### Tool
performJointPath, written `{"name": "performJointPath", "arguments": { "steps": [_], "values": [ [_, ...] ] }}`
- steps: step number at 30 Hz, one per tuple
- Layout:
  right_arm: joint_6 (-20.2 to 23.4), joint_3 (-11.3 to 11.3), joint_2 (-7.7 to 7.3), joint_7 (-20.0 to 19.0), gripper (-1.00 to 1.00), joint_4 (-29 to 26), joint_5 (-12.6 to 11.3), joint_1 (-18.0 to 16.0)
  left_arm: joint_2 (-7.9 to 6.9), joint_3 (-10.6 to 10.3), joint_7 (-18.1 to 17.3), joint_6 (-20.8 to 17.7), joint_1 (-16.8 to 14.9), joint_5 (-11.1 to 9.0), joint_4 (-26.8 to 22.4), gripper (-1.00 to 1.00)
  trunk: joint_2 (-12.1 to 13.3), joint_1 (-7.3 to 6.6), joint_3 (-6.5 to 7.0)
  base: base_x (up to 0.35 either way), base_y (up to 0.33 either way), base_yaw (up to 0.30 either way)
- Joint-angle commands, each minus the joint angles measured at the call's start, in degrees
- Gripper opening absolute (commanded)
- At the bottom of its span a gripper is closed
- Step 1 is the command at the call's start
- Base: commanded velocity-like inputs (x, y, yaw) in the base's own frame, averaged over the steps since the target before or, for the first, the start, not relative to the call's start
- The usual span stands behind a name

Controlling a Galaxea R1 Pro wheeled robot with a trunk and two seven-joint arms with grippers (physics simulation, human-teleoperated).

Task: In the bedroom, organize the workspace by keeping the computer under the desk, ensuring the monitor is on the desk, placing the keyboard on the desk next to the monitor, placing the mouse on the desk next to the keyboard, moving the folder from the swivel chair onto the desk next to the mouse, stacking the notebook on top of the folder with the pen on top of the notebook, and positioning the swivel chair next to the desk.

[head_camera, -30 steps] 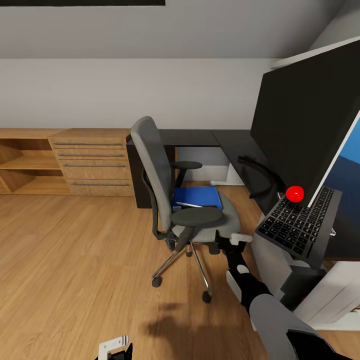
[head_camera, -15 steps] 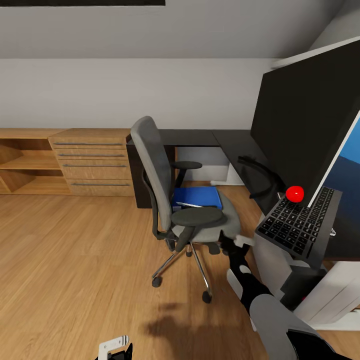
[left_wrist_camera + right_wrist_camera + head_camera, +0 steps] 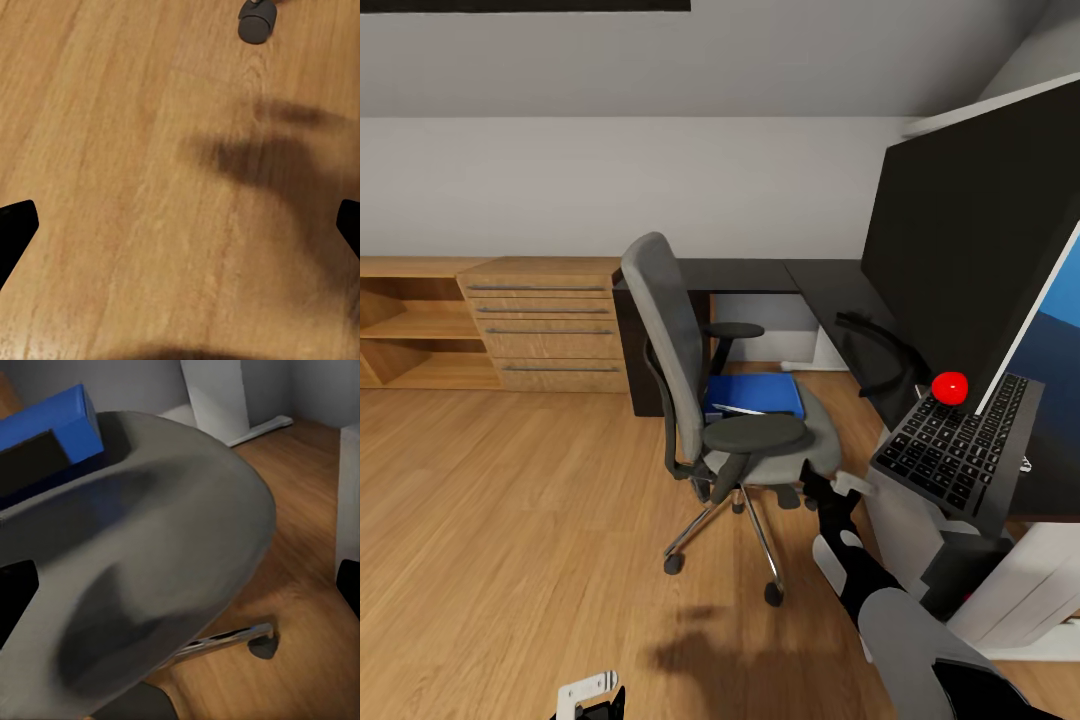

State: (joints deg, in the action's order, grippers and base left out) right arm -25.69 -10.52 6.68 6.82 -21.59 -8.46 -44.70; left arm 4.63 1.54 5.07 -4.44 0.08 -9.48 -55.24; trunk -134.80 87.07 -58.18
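Folder [image 3: 755, 393] lies on the swivel chair [image 3: 725, 400] seat just beyond the right end effector [image 3: 833, 487], which has crept slightly to the right, its fingers spread. That suggests the pick-up is about to start; the left end effector [image 3: 590, 697] hangs low, also spread.

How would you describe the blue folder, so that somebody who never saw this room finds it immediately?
Start at the grey swivel chair standing on the wood floor in front of the black desk. On its seat, behind the near armrest, lies the folder, flat and rectangular. Its bright blue colour sets it apart from the grey and black around it.
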Motion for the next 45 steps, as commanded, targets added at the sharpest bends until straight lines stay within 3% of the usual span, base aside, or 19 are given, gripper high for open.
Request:
{"name": "performJointPath", "arguments": {
  "steps": [1,45],
  "values": [
    [-0.2,0.1,0.04,0.0,1.00,0.0,-0.5,0.0,0.03,0.0,0.1,-0.3,0.0,-0.5,-0.1,1.00,0.0,-0.01,-0.05,0.000,0.000,0.000],
    [-0.3,0.1,-0.18,-0.2,1.00,0.3,-0.5,0.0,0.03,0.0,0.0,-0.3,0.0,-0.5,-0.1,1.00,0.0,-0.01,-0.05,0.047,0.000,0.000]
  ]
}}
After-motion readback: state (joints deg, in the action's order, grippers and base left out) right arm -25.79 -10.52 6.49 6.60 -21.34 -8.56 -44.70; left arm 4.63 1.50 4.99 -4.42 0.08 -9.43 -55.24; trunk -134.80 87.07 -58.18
